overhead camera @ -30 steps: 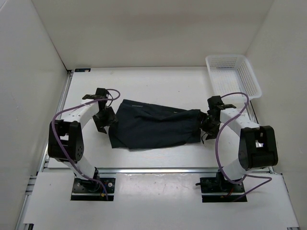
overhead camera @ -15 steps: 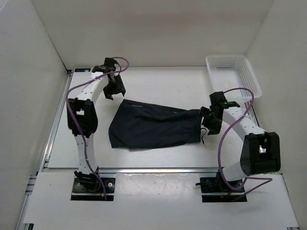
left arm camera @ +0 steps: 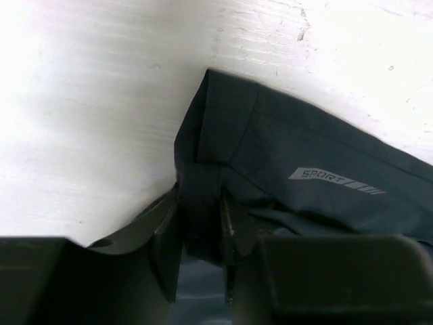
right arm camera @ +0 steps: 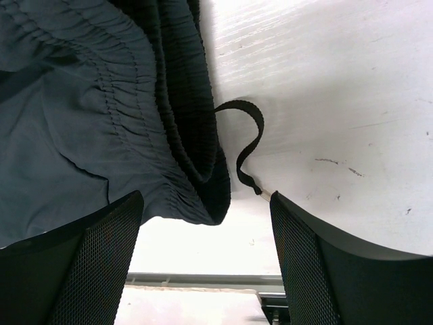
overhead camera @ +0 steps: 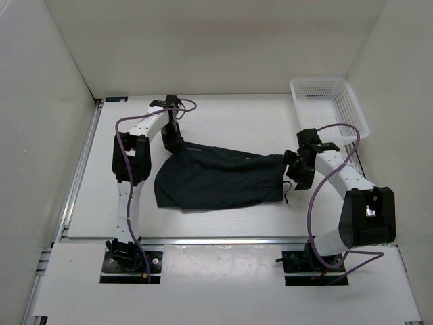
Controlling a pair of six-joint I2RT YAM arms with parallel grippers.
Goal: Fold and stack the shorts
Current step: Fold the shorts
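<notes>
The dark navy shorts (overhead camera: 216,177) lie spread flat across the middle of the table, with the waistband end to the right. My left gripper (overhead camera: 172,139) is at their far left corner. In the left wrist view its jaws (left arm camera: 199,233) are shut on a fold of leg hem, and the shorts' SPORT print (left arm camera: 336,180) lies just beyond. My right gripper (overhead camera: 296,170) hovers at the waistband end and is open. In the right wrist view the gathered waistband (right arm camera: 183,128) and a loose drawstring (right arm camera: 247,150) lie between its wide-apart fingers (right arm camera: 95,261), untouched.
A white mesh basket (overhead camera: 329,105) stands at the far right corner. White walls close in the table on the left, back and right. A metal rail (overhead camera: 223,239) runs along the near edge in front of the arm bases.
My left arm swung from beside the shorts' left edge up to the far side, then came down on the far left corner and its jaws closed on the hem. The right gripper barely moved.
</notes>
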